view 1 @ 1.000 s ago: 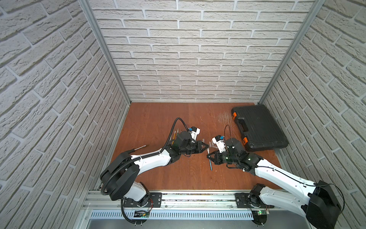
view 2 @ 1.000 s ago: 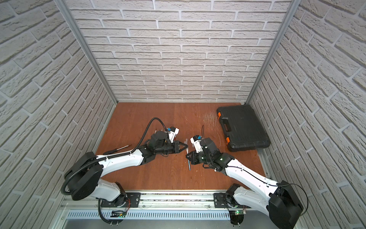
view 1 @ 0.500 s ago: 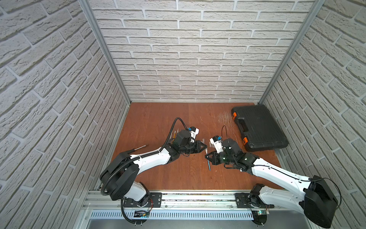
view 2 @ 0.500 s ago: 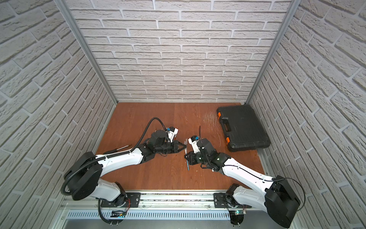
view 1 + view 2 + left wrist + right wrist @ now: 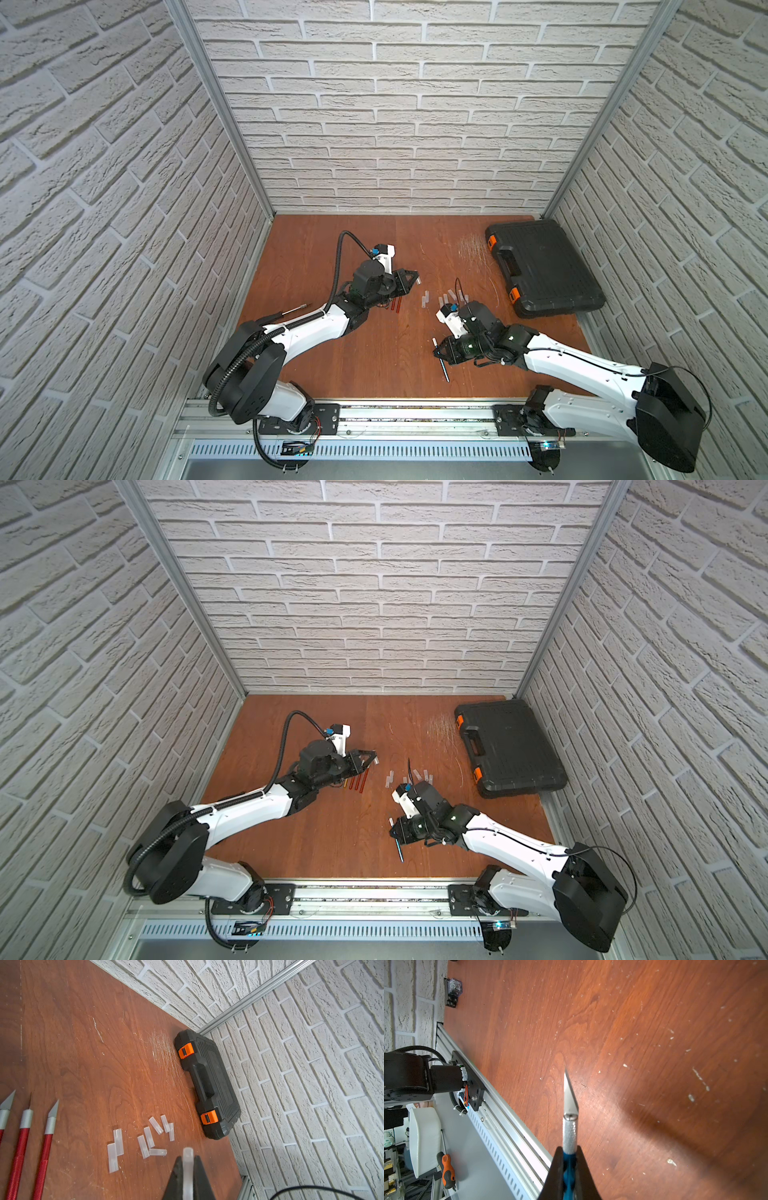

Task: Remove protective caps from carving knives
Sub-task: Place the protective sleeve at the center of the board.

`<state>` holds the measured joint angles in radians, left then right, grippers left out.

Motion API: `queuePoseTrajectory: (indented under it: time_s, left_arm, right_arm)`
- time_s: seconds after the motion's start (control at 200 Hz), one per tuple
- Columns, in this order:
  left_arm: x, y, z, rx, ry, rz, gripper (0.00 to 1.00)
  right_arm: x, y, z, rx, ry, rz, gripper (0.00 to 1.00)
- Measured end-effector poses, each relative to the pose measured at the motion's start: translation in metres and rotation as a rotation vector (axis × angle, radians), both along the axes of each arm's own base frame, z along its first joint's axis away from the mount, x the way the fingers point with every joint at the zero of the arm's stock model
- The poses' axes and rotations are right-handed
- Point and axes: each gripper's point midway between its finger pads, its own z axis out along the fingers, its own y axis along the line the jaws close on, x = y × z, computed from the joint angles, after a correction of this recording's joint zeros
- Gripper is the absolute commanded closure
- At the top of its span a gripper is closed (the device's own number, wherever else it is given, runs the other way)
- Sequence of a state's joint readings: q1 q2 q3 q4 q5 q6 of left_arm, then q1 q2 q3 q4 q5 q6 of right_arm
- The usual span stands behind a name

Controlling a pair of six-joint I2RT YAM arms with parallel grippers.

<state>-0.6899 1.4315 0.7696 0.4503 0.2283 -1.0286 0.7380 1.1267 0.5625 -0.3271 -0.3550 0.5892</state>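
On table [image 5: 374, 365], black case [image 5: 544, 270] closed; left pincer [image 5: 188, 1162] clamps cap [image 5: 188, 1152], right pincer [image 5: 569, 1150] clamps blue knife [image 5: 570, 1134]

The left arm [image 5: 307, 332] stretches well above the table toward the middle, its left gripper [image 5: 188, 1160] pinched tight on a clear cap [image 5: 188, 1152]. The right arm [image 5: 573, 361] bends inward. Its right gripper [image 5: 569, 1150], seemingly rolled onto its side, clamps a blue knife [image 5: 569, 1130].

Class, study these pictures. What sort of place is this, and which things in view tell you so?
Probably a robot lab test booth: brick-patterned panels in aluminium posts box in a wooden table, and a white left arm and right arm are bolted to a rail at its front.
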Motion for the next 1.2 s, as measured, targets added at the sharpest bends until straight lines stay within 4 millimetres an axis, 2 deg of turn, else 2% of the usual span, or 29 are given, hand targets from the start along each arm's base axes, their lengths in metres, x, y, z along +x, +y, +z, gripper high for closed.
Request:
queuePoseTrajectory:
  time_s: [0.175, 0.285, 0.43, 0.625, 0.765, 0.87, 0.975, 1.2]
  left_arm:
    - [0.005, -0.005, 0.003, 0.022, 0.003, -0.007, 1.00]
    - [0.011, -0.013, -0.006, 0.063, 0.031, -0.024, 1.00]
    - [0.012, -0.027, -0.041, 0.150, 0.107, -0.061, 1.00]
    - [0.001, -0.059, -0.089, 0.256, 0.195, -0.136, 0.99]
    - [-0.002, -0.085, -0.107, 0.323, 0.207, -0.178, 0.99]
    - [-0.002, -0.097, -0.117, 0.362, 0.205, -0.190, 0.98]
    - [-0.003, -0.099, -0.130, 0.406, 0.216, -0.188, 0.98]
    - [-0.002, -0.087, -0.151, 0.483, 0.244, -0.155, 0.93]
  right_arm:
    - [0.002, -0.012, 0.006, -0.029, -0.039, -0.034, 0.97]
    - [0.004, -0.027, 0.012, -0.078, -0.083, -0.079, 0.97]
    - [0.008, -0.049, 0.025, -0.156, -0.138, -0.141, 0.97]
    - [0.012, -0.065, 0.040, -0.210, -0.183, -0.188, 0.97]
    - [0.010, -0.076, 0.035, -0.263, -0.177, -0.202, 0.97]
    - [0.008, -0.080, 0.035, -0.274, -0.176, -0.206, 0.97]
    - [0.007, -0.080, 0.037, -0.266, -0.183, -0.208, 0.97]
    - [0.006, -0.081, 0.036, -0.266, -0.182, -0.207, 0.97]
